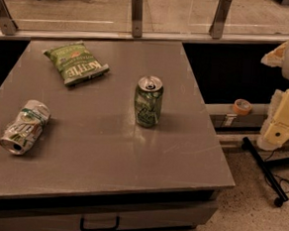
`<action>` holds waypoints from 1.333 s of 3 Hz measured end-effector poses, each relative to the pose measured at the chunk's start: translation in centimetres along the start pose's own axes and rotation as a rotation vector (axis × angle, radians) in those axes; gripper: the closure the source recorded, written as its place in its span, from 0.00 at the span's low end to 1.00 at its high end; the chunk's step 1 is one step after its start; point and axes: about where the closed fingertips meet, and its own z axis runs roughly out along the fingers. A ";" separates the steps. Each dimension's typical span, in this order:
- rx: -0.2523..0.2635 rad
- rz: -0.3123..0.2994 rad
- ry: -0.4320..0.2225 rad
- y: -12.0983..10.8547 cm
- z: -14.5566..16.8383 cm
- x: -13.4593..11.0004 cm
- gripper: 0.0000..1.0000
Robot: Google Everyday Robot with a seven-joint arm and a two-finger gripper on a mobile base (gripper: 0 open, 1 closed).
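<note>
Green can (148,103) upright; gripper (276,132) far right

Pincer (277,129) right, off table (106,159); upright can (148,101) blocks centre

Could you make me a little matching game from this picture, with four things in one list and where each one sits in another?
Things:
1. chip bag
2. green can
3. pale can
4. gripper

Places:
a. off the table, at the far right
b. lying on its side, near left corner
c. standing upright, mid-table
d. lying flat, far left corner

Pairs: 1-d, 2-c, 3-b, 4-a.
</note>
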 end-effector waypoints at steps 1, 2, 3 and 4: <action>0.000 0.000 0.000 0.0 0.0 0.0 0.00; -0.013 0.006 -0.087 0.0 1.0 -1.2 0.00; -0.025 -0.014 -0.312 -1.8 4.9 -3.3 0.00; -0.039 -0.037 -0.434 -2.2 6.3 -4.8 0.00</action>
